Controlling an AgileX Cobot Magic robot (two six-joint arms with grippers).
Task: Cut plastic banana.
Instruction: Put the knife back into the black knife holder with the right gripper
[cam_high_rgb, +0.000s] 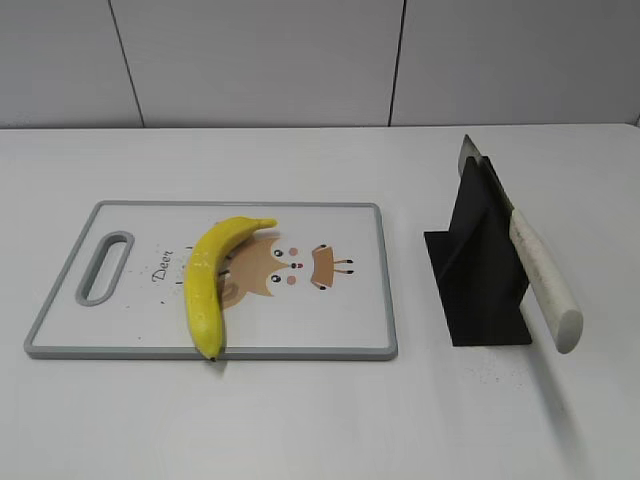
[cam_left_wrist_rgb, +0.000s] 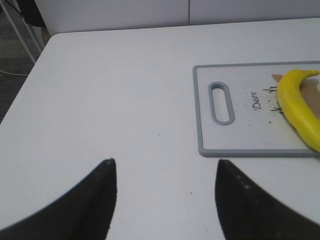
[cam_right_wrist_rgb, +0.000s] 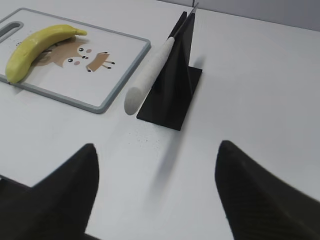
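Note:
The plastic banana (cam_high_rgb: 212, 280) is whole, glossy yellow and curved. It lies on a white cutting board (cam_high_rgb: 330, 320) with a grey rim, its dark tip over the near edge. It also shows in the left wrist view (cam_left_wrist_rgb: 296, 107) and the right wrist view (cam_right_wrist_rgb: 37, 47). A knife with a white handle (cam_high_rgb: 542, 280) rests tilted in a black stand (cam_high_rgb: 480, 270), handle toward the front; it also shows in the right wrist view (cam_right_wrist_rgb: 150, 75). My left gripper (cam_left_wrist_rgb: 164, 162) is open and empty over bare table left of the board. My right gripper (cam_right_wrist_rgb: 156, 146) is open and empty in front of the stand. Neither gripper shows in the exterior view.
The cutting board has a handle slot (cam_high_rgb: 105, 266) at its left end and a deer picture (cam_high_rgb: 295, 268) in the middle. The white table (cam_high_rgb: 320, 420) meets a grey wall behind. The table's left edge (cam_left_wrist_rgb: 30, 70) shows in the left wrist view.

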